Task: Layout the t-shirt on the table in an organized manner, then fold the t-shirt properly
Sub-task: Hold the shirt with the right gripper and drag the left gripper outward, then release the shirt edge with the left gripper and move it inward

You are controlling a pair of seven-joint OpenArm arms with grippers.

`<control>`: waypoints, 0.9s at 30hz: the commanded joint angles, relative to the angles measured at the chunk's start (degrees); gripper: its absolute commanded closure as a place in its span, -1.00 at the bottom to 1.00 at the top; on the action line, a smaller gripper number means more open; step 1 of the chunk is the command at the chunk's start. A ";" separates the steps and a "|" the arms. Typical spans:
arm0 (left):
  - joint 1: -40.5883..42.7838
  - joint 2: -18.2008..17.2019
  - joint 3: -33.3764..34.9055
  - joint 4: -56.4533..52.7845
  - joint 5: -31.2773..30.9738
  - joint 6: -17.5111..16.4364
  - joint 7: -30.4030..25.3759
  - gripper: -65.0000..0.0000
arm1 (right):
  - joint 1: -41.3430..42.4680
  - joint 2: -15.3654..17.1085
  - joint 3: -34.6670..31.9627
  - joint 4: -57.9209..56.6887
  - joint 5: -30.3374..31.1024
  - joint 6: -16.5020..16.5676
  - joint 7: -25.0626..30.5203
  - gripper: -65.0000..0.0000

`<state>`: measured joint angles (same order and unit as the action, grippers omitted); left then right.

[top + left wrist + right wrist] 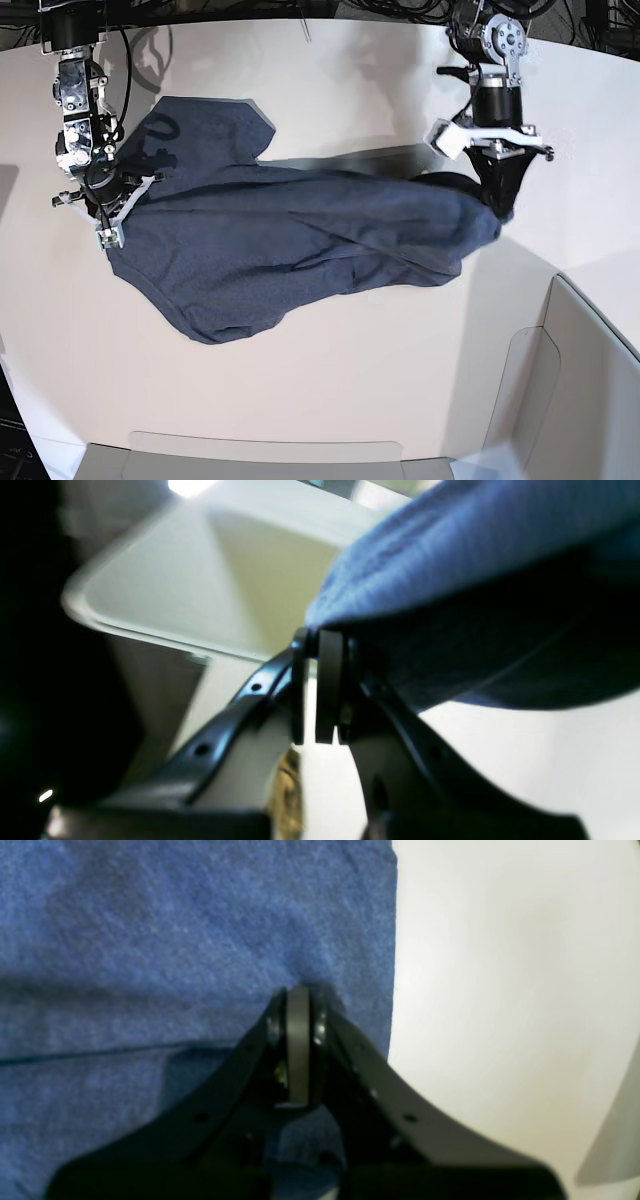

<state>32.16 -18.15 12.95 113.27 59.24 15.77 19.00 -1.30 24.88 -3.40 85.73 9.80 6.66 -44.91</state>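
Nearest the base camera, grey translucent panels (265, 452) are standing along the front edge and the corner of the table (330, 390), and bare pale tabletop is lying between them and the cloth. Further in, the t-shirt (290, 255) is sprawling across the middle of the table as a long, rumpled dark shape, its lower hem bulging toward the front and one sleeve poking away toward the far side.

At the shirt's end on that view's left, the right gripper (108, 212) is staying closed above the table at the edge of the fabric. Its wrist camera is showing the jaws drawn fully together with the right gripper's tip (298, 1005) against the blue-grey weave just beside the cloth's edge, a stitched seam running across below it; whether a fold is pinched between the pads is hard to say, since the tip is hiding that spot.

At the opposite end, the left gripper (497, 205) is clamping a bunched corner of the shirt and holding it raised off the tabletop, so the cloth is draping from it back toward the middle. In its own blurred wrist view, the left gripper (317, 637) is gripping the fabric at the very tips, the cloth hanging away to one side over the pale surface.
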 commanded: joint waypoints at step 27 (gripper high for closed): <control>4.45 -0.97 -4.64 6.33 -23.33 -2.63 20.51 -0.19 | -0.68 1.36 9.24 8.90 -0.18 0.42 -6.48 1.00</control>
<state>36.27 -18.70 8.95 118.45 35.05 12.05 39.59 -3.27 25.21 5.04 93.10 10.00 7.29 -53.10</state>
